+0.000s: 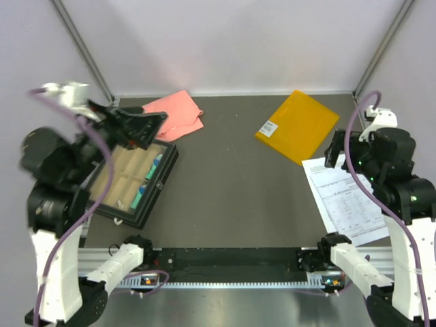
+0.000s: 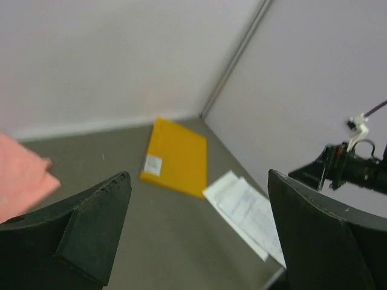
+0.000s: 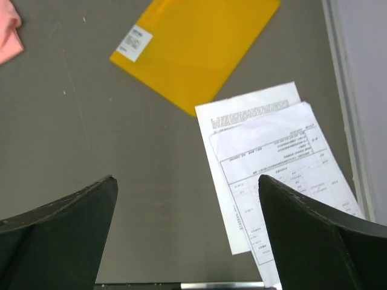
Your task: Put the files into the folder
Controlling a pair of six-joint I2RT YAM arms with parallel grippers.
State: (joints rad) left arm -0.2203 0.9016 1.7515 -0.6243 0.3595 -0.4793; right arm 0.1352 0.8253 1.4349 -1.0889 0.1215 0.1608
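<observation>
The yellow-orange folder (image 1: 298, 126) lies closed and flat at the back right of the table, its white barcode label at its left edge. It shows in the left wrist view (image 2: 176, 157) and the right wrist view (image 3: 196, 51). The files (image 1: 346, 201), a few white printed sheets, lie fanned just in front of it at the right edge; they also show in the wrist views (image 2: 248, 211) (image 3: 272, 163). My left gripper (image 1: 139, 126) is open and empty, raised over the left side. My right gripper (image 3: 187, 181) is open and empty, held high above the sheets' left edge.
A pink cloth (image 1: 176, 114) lies at the back left. A black-framed tray (image 1: 134, 180) with tan compartments and teal items sits at the left. White walls and metal posts enclose the table.
</observation>
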